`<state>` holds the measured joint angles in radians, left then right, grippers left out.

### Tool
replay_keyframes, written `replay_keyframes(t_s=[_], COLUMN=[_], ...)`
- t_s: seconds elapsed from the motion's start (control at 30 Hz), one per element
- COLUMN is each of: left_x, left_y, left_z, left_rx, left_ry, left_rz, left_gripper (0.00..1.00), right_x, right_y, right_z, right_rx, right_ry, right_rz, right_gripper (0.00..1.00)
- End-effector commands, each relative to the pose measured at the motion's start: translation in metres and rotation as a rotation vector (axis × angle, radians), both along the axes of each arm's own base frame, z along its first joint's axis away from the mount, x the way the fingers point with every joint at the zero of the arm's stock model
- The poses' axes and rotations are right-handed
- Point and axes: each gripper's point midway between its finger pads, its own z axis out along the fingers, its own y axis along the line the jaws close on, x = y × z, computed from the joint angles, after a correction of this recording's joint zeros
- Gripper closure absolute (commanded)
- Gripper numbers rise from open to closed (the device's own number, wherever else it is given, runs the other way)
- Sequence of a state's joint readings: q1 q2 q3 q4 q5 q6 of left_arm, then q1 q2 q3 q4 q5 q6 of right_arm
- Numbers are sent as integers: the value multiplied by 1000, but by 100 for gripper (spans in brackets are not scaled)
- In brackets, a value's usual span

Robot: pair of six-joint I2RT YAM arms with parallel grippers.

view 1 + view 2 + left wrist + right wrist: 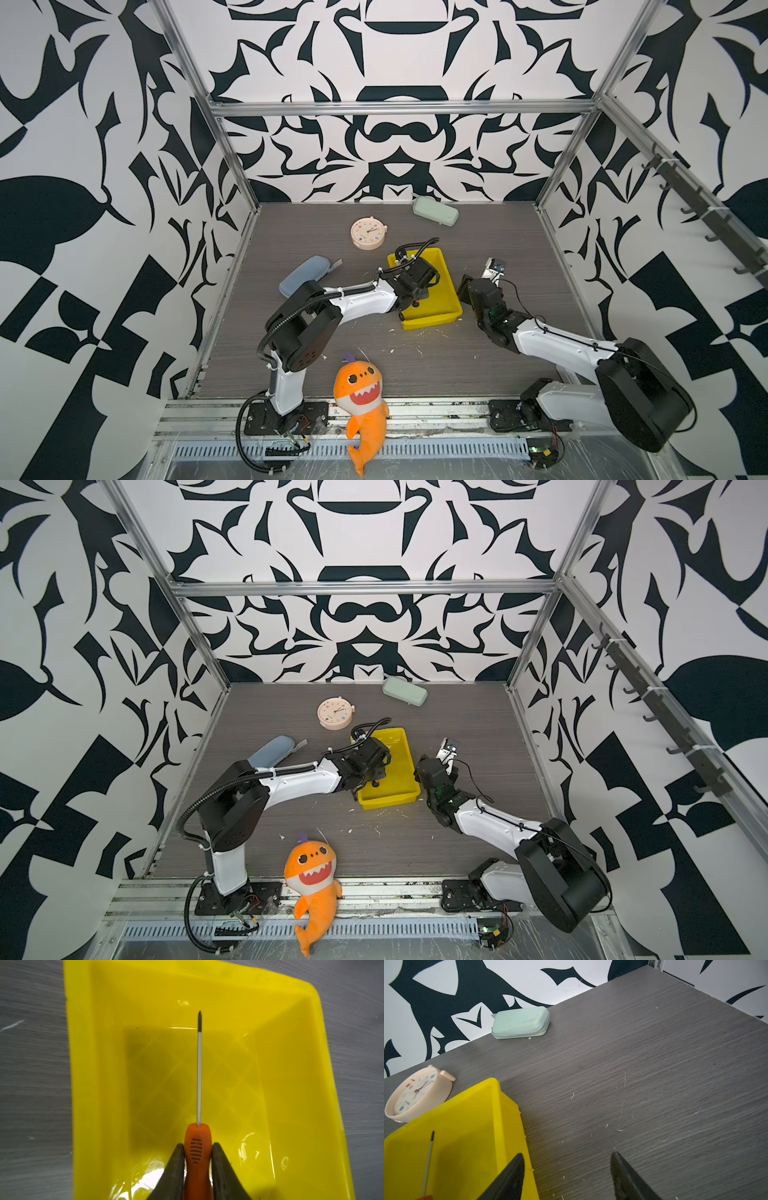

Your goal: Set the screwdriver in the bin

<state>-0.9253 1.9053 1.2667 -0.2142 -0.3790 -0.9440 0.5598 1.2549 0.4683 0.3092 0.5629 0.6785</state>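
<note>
Pointing over the floor of the bin, the screwdriver was held by its orange handle, clamped between the fingers of the left gripper. Beside the bin, the right gripper was spread wide and empty. Beyond the bin, the print on the clock was too small to be read.

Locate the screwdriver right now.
In the left wrist view the screwdriver is pinched by its orange handle in the left tool, shaft over the yellow bin, mid-table near the clock.
</note>
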Motion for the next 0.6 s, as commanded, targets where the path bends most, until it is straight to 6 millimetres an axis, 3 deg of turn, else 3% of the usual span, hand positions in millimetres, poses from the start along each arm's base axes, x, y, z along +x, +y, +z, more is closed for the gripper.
replay_keyframes(t_s=[0.0,0.1,0.2,0.33,0.43,0.57], left_x=[1,1,0,2,3,8], left_y=[3,4,8,15,26,63], left_z=[1,3,6,23,45,92], left_rx=[24,23,33,63,108,246], left_ry=[3,0,-7,-42,-92,-212], left_rz=[18,20,20,9,0,42], left_gripper=[72,66,51,41,29,1], right_x=[2,2,2,1,1,1], right_y=[-4,-5,-6,-6,-6,-6], right_z=[11,11,10,10,10,10], right_rx=[9,7,4,5,4,3], right_ry=[-33,-32,-30,-29,-30,-30], right_rz=[-30,-36,-40,-39,-39,-41], right_gripper=[31,31,31,31,31,31])
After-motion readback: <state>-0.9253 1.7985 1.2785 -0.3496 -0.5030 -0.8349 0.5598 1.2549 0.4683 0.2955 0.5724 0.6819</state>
